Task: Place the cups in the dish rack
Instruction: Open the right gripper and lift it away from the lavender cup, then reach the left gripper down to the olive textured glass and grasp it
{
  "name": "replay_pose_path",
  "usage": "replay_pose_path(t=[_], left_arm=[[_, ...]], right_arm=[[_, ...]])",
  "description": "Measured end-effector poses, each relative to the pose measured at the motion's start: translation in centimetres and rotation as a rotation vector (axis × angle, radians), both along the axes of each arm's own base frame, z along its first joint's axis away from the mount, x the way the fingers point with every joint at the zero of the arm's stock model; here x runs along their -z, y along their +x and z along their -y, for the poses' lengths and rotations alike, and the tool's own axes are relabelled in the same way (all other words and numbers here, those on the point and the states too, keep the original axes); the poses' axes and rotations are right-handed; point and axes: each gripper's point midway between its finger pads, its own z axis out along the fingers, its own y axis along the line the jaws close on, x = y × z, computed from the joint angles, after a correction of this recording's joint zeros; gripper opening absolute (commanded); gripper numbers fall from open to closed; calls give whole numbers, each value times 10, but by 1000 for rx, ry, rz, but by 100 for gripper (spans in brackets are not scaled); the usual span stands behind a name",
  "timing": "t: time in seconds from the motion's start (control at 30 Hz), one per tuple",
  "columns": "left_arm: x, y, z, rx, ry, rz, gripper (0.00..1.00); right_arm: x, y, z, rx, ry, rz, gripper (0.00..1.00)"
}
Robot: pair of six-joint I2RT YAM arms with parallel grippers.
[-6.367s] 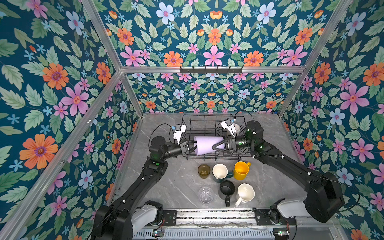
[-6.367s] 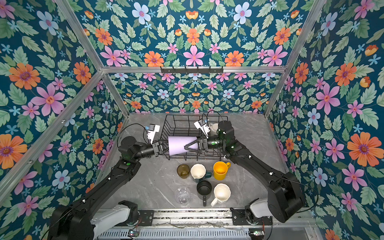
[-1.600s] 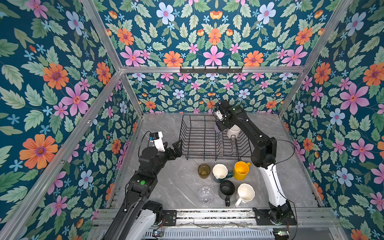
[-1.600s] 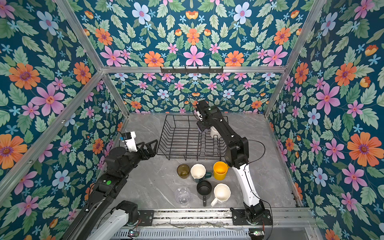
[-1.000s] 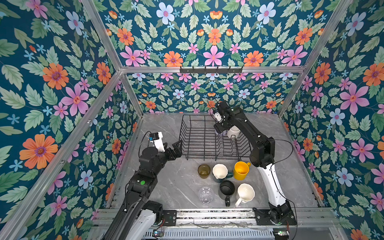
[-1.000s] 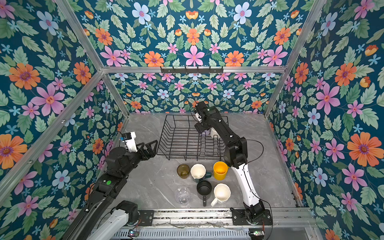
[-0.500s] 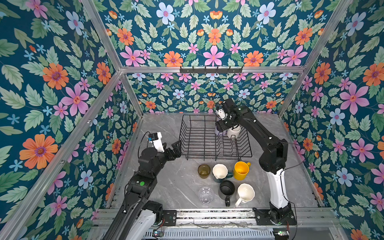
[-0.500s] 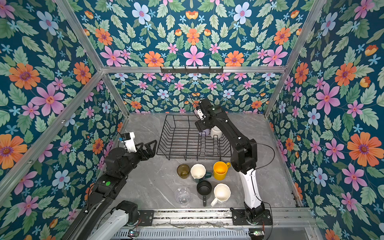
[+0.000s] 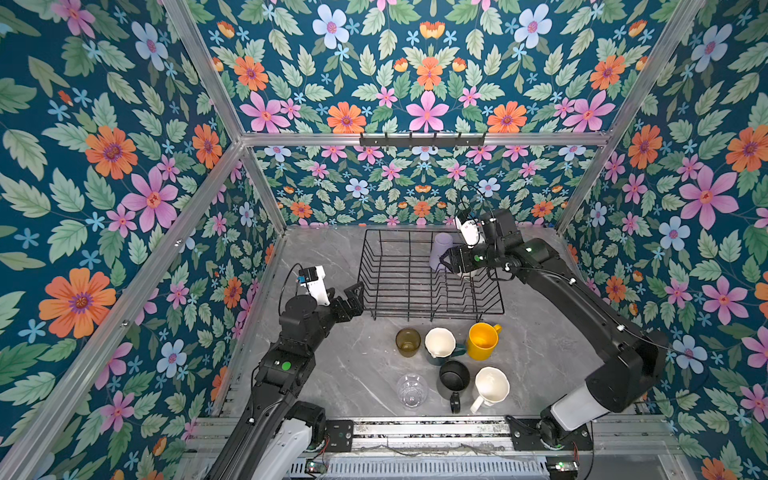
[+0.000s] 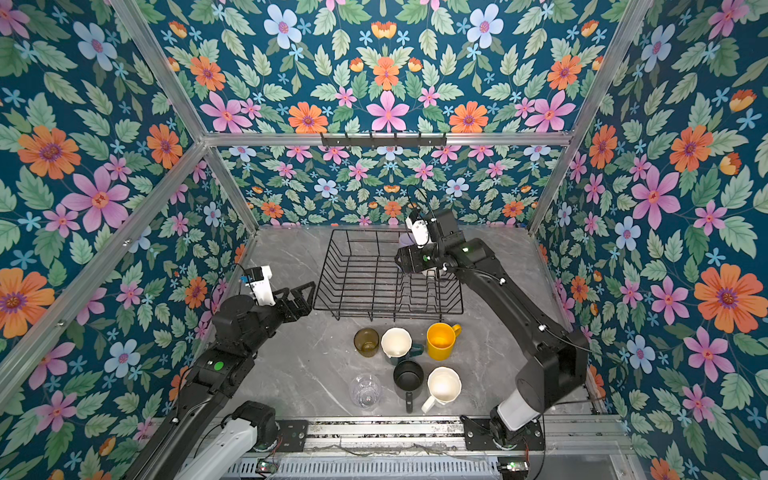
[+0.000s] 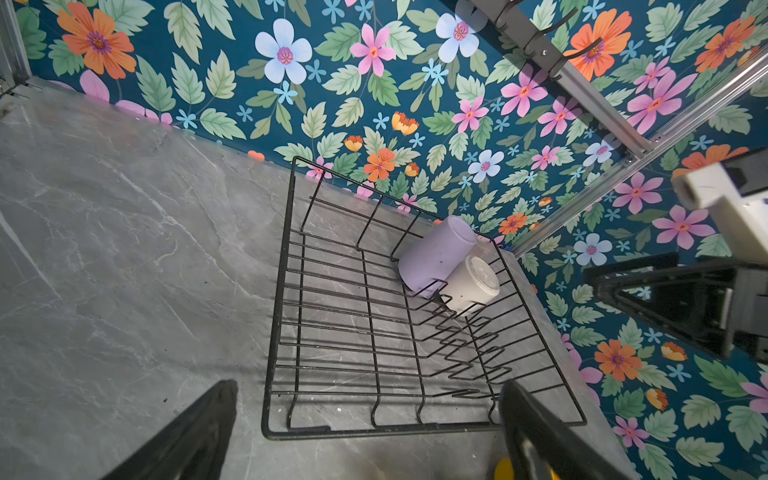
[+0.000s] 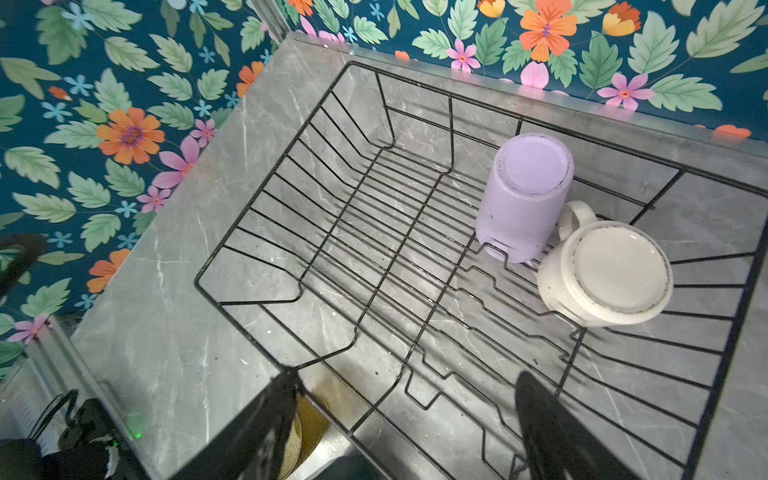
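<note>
Comparing this moment with the one a few seconds back, you can see the shared carry is over. The lavender tumbler (image 12: pixel 523 199), which both claws held together above the near edge of the dish rack (image 9: pixel 399 282), now stands mouth down in the rack's far right corner with its rim caught among the divider prongs. It sits just beside the upturned white mug (image 12: pixel 602 274), whose handle points toward it; whether the two touch you cannot tell. Your right gripper (image 12: pixel 407 376) has let go and hangs over the rack with its jaws spread and nothing between them, close to the tumbler in both top views but clear of it in the right wrist view. Your left gripper (image 9: pixel 353 295) has pulled back off the rack's near left corner, jaws wide apart and empty. By my count that makes two cups loaded and six to go. The olive-amber glass (image 9: pixel 407 341), dark green mug (image 9: pixel 440 345), yellow mug (image 9: pixel 482 340), black mug (image 9: pixel 454 376), cream mug (image 9: pixel 491 386) and clear glass (image 9: pixel 411 390) all wait upright on the table (image 9: pixel 332 374) in front of the rack. You will likely bring an arm down to that cluster next. The cups stand tight together, so an outer one looks easiest, and mind the tumbler as the right arm leaves, since a knock could tip it.
</note>
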Motion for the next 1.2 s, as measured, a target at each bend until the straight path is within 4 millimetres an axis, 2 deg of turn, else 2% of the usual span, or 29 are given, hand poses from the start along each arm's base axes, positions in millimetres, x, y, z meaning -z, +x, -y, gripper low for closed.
replay_pose_path(t=[0.43, 0.7, 0.9, 1.2], left_arm=[[7, -13, 1, 28, -2, -51, 97], [15, -30, 1, 55, 16, -129, 96], [27, -39, 5, 91, 24, -200, 90], [51, -46, 25, 198, 26, -336, 81]], right_arm=[[9, -28, 9, 13, 78, 3, 85], [18, -30, 18, 57, 67, 14, 89], [23, -31, 21, 75, 65, 11, 89], [26, -33, 30, 115, 53, 24, 89]])
